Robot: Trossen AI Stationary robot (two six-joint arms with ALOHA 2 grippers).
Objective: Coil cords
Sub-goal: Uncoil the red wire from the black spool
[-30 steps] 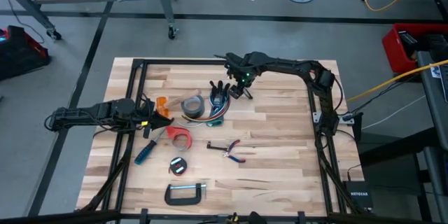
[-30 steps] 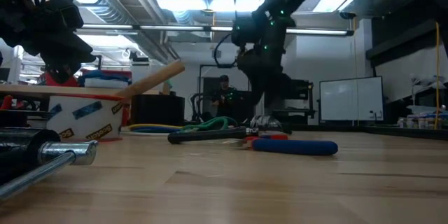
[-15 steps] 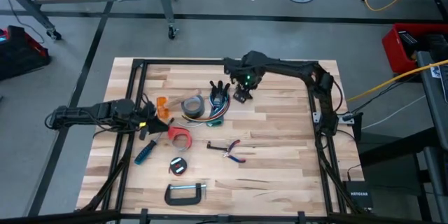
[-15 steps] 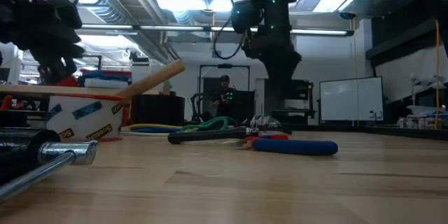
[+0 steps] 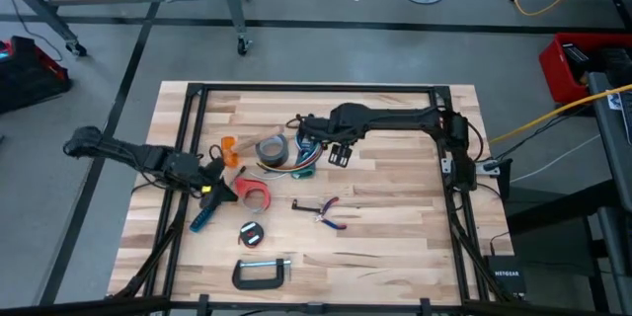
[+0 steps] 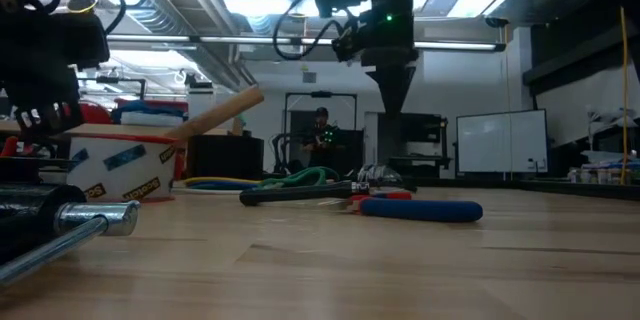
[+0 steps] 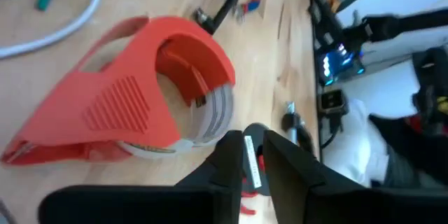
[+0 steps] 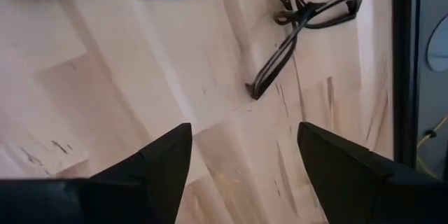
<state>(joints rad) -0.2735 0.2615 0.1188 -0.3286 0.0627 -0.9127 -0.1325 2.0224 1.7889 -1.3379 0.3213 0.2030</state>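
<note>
One black cord (image 8: pixel 302 26), folded into a small tied bundle, lies flat on the wooden table; in the high view it is hidden under my right arm. My right gripper (image 8: pixel 241 155) hangs open above the table near this cord, touching nothing; the gripper shows in the high view (image 5: pixel 339 154). My left gripper (image 7: pixel 253 159) is shut on nothing. It hovers beside the red tape dispenser (image 7: pixel 140 105) at the table's left (image 5: pixel 213 188). The tape measure, with a white label and red marks (image 7: pixel 250 171), shows beyond its two fingertips. The fingers hide part of it. It lies on the table next to the red dispenser.
A grey duct-tape roll (image 5: pixel 271 148) and a bundle of coloured cables (image 5: pixel 301 164) lie mid-table. Red-handled pliers (image 5: pixel 327 210), a blue-handled screwdriver (image 5: pixel 204 215), a tape measure (image 5: pixel 251 234) and a black clamp (image 5: pixel 262 274) lie nearer the front edge.
My right gripper has risen from the table beside the coloured cables and gone a little toward the near edge. My left gripper has gone down and toward the near edge, ending beside the red tape dispenser.
</note>
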